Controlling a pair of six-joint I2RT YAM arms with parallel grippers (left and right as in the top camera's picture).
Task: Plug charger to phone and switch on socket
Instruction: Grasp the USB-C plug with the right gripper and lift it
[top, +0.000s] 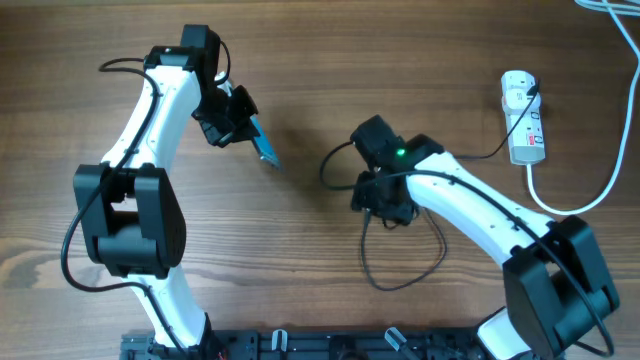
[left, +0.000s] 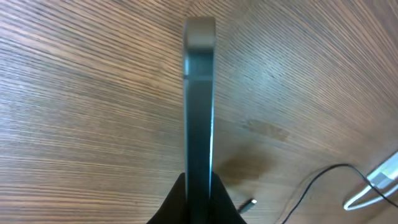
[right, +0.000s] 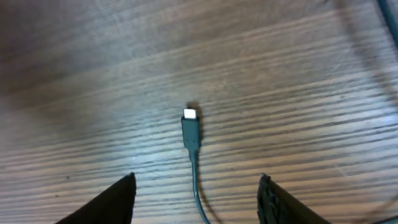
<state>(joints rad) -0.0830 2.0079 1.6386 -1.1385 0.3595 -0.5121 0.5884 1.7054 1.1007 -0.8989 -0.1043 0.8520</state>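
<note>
The left fingers (left: 171, 211) pinch the phone (top: 265, 148) edge-on, its free end aimed rightward. Further right, the charger connector (right: 191, 129) lies on the tabletop (top: 300, 60) just ahead of the spread right fingers (right: 118, 208), centred between them, its long axis pointing away

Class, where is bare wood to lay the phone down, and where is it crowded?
Free: the top strip between phone and socket; the patch between left arm and charger loop. Crowded: around the right end effector, and by the socket's white cord.
</note>
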